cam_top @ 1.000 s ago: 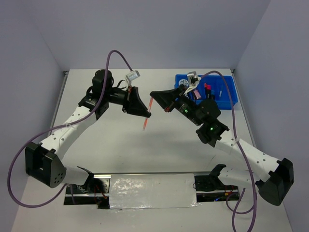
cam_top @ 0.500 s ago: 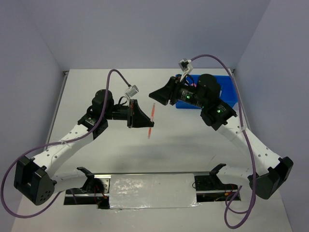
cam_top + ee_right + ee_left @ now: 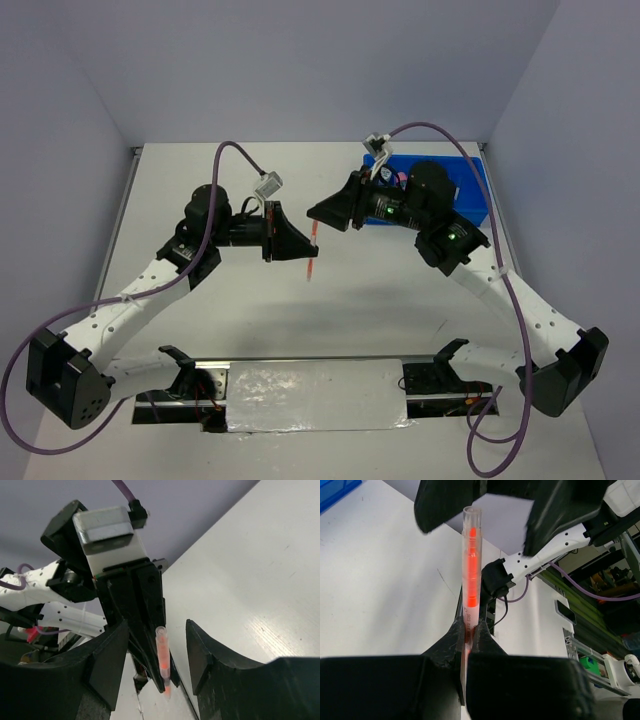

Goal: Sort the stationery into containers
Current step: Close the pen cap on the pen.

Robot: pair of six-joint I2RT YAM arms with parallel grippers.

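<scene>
Over the middle of the matt white table (image 3: pixel 250 320), seen from above, only a short orange sliver of the thin translucent orange plastic pen (image 3: pixel 312 250), caught between the tips of two black arms. Far more from the left wrist: left gripper (image 3: pixel 469 626) pressed tight on the lower barrel, and right gripper (image 3: pixel 476 530) spread wide, one black finger to either side of the pen's clear end. From the right wrist, the same meeting from the opposite side, with a plain gap between each spread finger and the barrel, so no touch there; the left gripper's fingers clamped on the pen lower down. At the far right of the table, a shallow bright-blue plastic tray (image 3: pixel 478 190), largely hidden behind the right arm from above, with only a blue corner in the left wrist view. Faint scuffs on the tabletop; a shiny metal strip (image 3: pixel 315 395) along the near edge between the arm bases; plain pale lilac-grey walls (image 3: pixel 300 70) to the left, far side and right; a purple cable (image 3: pixel 225 165) looped over each arm. Long axis of the pen running near to far in the overhead picture, far end tipped slightly right; upright or merely leaning, impossible to tell from there. Clear end toward the right gripper, orange end toward the near side.
</scene>
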